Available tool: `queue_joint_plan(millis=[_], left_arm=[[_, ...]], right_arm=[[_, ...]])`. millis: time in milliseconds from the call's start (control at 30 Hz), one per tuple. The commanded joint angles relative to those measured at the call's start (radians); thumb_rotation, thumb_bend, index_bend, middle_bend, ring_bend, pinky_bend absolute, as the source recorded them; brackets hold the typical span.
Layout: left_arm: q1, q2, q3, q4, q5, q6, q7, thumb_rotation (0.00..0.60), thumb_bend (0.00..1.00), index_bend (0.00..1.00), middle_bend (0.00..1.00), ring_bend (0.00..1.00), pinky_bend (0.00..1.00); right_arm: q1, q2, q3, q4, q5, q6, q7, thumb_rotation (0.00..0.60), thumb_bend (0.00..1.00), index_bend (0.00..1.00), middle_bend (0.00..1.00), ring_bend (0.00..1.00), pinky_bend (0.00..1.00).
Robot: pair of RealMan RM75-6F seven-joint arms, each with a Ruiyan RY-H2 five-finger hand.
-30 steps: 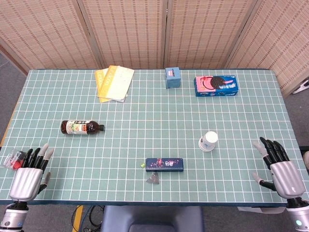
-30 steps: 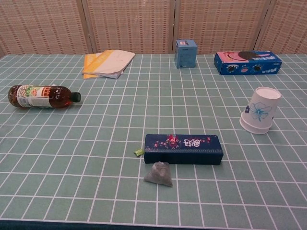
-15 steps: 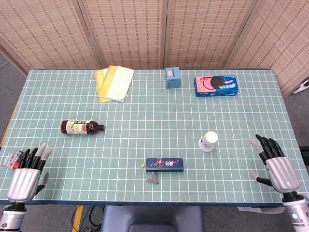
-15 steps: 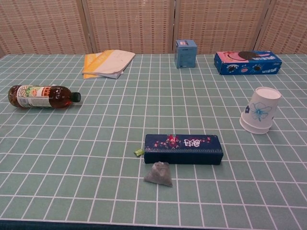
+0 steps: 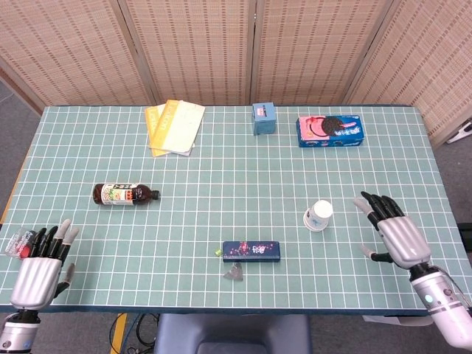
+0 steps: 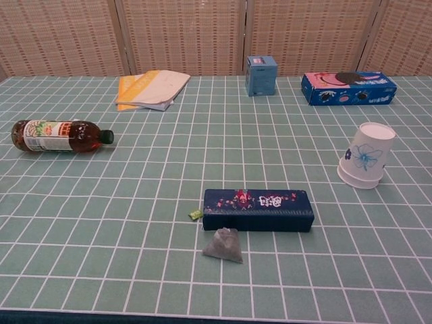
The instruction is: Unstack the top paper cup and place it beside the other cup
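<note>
Two hands frame a wide green gridded table (image 5: 221, 147), the largest thing in view, with woven screens standing behind its far edge. The right hand (image 5: 394, 232) hovers over the near right part of the table, empty, its dark fingers (image 5: 372, 203) spread and pointing toward the far left. The left hand (image 5: 40, 269) sits at the near left corner, also holding nothing, fingers apart and pointing away.

The stacked paper cups (image 5: 318, 215) stand upside down on the table, white with a blue flower print, just left of the right hand and a little farther away; the fingertips are near the stack but clearly apart from it. In the chest view the cups (image 6: 366, 164) stand at the right, leaning slightly, and neither hand shows there.

A yellow booklet (image 5: 175, 126) lies at the far left. A blue cookie box (image 5: 330, 130) lies at the far right, with a small blue carton (image 5: 263, 118) to its left. A dark pencil case (image 5: 251, 251) lies near the centre front, left of the cups. A brown bottle (image 5: 124, 194) lies on its side at the left. A small grey pouch (image 6: 223, 246) sits just in front of the pencil case, and a tiny green scrap (image 6: 196, 214) lies at the case's left end.
</note>
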Motion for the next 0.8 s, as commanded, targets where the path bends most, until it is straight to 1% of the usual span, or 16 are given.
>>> queue_joint_plan(millis=[33, 133, 200, 400, 567, 800], left_arm=[[0.002, 0.001, -0.001, 0.001, 0.003, 0.005, -0.005, 0.6, 0.5, 0.0, 0.0, 0.0, 0.0], [0.004, 0.002, 0.001, -0.001, 0.009, 0.012, -0.008, 0.6, 0.49, 0.0, 0.0, 0.0, 0.0], [0.006, 0.003, 0.002, -0.002, 0.013, 0.016, -0.009, 0.6, 0.49, 0.0, 0.0, 0.0, 0.0], [0.008, 0.006, -0.001, -0.002, 0.012, 0.02, -0.015, 0.6, 0.5, 0.0, 0.0, 0.0, 0.0], [0.01, 0.007, 0.001, -0.004, 0.017, 0.023, -0.015, 0.6, 0.5, 0.0, 0.0, 0.0, 0.0], [0.012, 0.009, -0.001, -0.007, 0.015, 0.025, -0.019, 0.6, 0.5, 0.0, 0.0, 0.0, 0.0]], right_arm=[[0.058, 0.015, 0.033, -0.024, 0.073, -0.073, -0.021, 0.6, 0.22, 0.07, 0.0, 0.0, 0.0], [0.09, 0.002, 0.052, -0.019, 0.126, -0.108, -0.049, 0.6, 0.23, 0.09, 0.0, 0.0, 0.0], [0.109, -0.012, 0.062, -0.012, 0.161, -0.128, -0.068, 0.6, 0.23, 0.11, 0.0, 0.0, 0.0], [0.151, -0.047, 0.074, 0.008, 0.237, -0.168, -0.111, 0.6, 0.24, 0.19, 0.0, 0.0, 0.0], [0.172, -0.063, 0.076, 0.02, 0.259, -0.193, -0.101, 0.6, 0.24, 0.19, 0.0, 0.0, 0.0], [0.205, -0.088, 0.073, 0.043, 0.311, -0.222, -0.135, 0.6, 0.24, 0.19, 0.0, 0.0, 0.0]])
